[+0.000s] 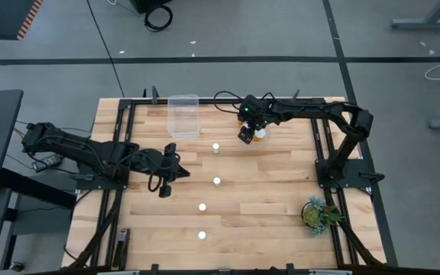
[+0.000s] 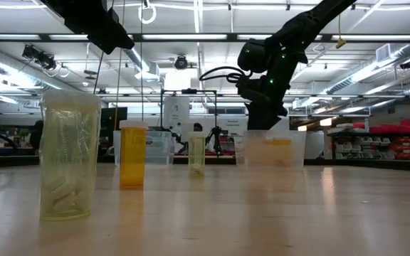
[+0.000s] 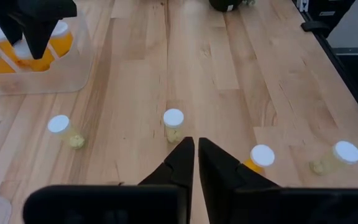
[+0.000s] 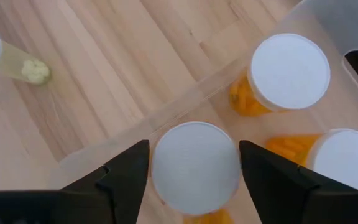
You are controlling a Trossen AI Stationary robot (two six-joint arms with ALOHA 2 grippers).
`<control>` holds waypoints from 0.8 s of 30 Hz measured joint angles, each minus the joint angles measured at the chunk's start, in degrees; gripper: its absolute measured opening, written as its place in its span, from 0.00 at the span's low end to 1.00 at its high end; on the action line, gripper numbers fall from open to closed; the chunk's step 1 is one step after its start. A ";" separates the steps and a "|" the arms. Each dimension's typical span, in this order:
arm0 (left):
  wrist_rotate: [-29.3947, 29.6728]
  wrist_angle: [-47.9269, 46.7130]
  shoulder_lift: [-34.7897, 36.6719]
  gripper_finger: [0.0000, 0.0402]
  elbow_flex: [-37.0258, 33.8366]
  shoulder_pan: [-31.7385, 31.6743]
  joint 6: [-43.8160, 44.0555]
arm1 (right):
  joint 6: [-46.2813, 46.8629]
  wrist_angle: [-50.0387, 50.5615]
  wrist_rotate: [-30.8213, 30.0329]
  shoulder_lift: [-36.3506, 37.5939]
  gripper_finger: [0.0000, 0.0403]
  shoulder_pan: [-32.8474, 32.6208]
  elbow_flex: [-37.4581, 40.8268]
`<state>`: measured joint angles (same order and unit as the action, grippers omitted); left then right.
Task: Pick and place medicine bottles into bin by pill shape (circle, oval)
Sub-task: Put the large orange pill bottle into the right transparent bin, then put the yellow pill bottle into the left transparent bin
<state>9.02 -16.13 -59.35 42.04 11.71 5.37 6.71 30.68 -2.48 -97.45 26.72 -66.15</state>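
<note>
My right gripper (image 1: 247,134) hangs over a clear bin (image 1: 263,140) at the back of the table. In the right wrist view its fingers sit against both sides of a white-capped medicine bottle (image 4: 195,163), just over the bin's edge (image 4: 185,93). Three more capped orange bottles (image 4: 289,71) stand in that bin. Several bottles stand loose mid-table, among them one (image 1: 215,147) near the bin and one (image 1: 217,181) ahead of my left gripper (image 1: 183,173). The left gripper is shut and empty; in its wrist view (image 3: 195,155) that bottle (image 3: 173,123) stands just beyond the fingertips.
An empty clear bin (image 1: 183,116) stands at the back, left of centre. A small green potted plant (image 1: 319,212) sits at the front right. The low view shows a pale bottle (image 2: 66,156) close up, an orange one (image 2: 132,155), and the filled bin (image 2: 276,149).
</note>
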 joint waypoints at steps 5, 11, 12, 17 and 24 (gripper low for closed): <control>0.00 0.01 0.00 0.06 0.00 -0.01 0.00 | 0.12 0.02 0.85 0.00 0.68 -0.02 0.00; 0.02 0.01 0.00 0.08 0.00 0.01 0.00 | -0.22 1.33 0.87 0.00 0.69 -0.02 -0.48; 0.00 -0.01 0.00 0.08 0.00 0.00 0.00 | -0.52 2.36 0.87 0.00 0.69 -0.02 -1.09; 0.00 0.00 0.00 0.08 -0.02 0.00 0.00 | -0.86 5.43 0.84 0.17 0.69 -0.26 -3.87; 0.02 -0.01 0.02 0.06 -0.04 -0.01 0.00 | -1.79 10.81 -2.22 2.81 0.69 -2.98 -6.67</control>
<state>9.04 -16.14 -59.33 42.00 11.70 5.37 4.92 41.49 -4.70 -94.64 23.74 -72.82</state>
